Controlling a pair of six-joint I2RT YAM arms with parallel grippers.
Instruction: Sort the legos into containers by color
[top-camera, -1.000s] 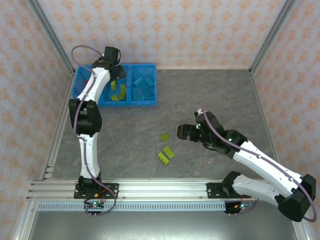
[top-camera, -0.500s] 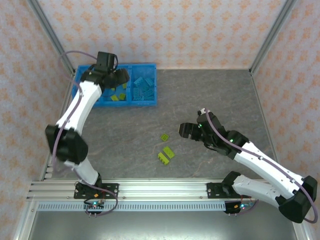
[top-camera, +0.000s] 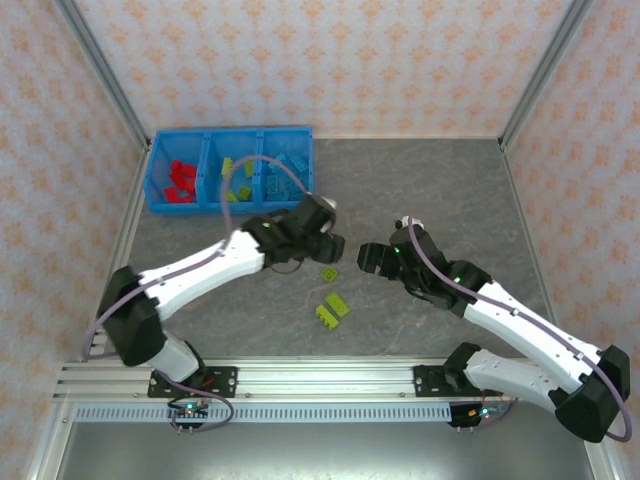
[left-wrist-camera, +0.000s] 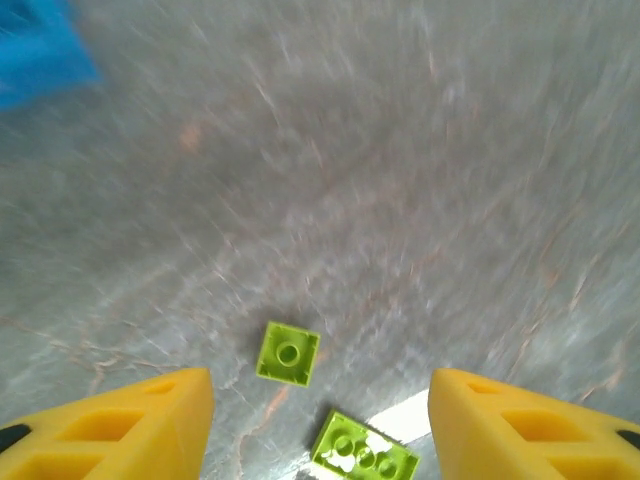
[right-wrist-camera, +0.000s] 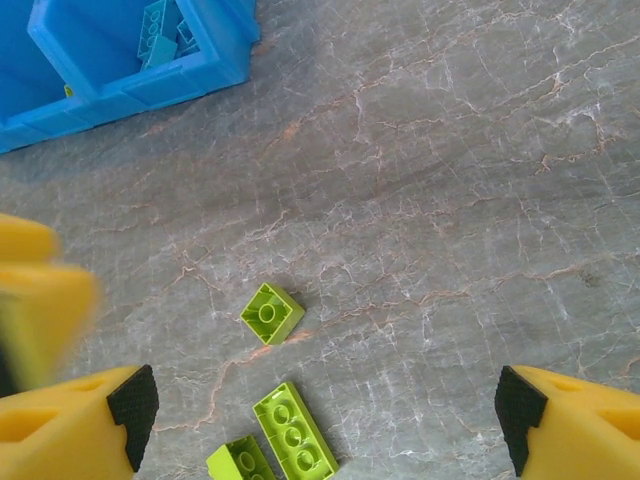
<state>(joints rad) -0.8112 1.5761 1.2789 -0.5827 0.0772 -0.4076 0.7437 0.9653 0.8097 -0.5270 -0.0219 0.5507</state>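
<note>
I see both pincers open and empty. The left pincer (top-camera: 330, 247) and right pincer (top-camera: 366, 262) hang over 3 lime green bricks (top-camera: 328, 273) lying loose on the tabletop (top-camera: 430, 190). The blue bin (top-camera: 230, 208), back left, holds the other bricks (top-camera: 180, 182), 1 colour per compartment.
</note>
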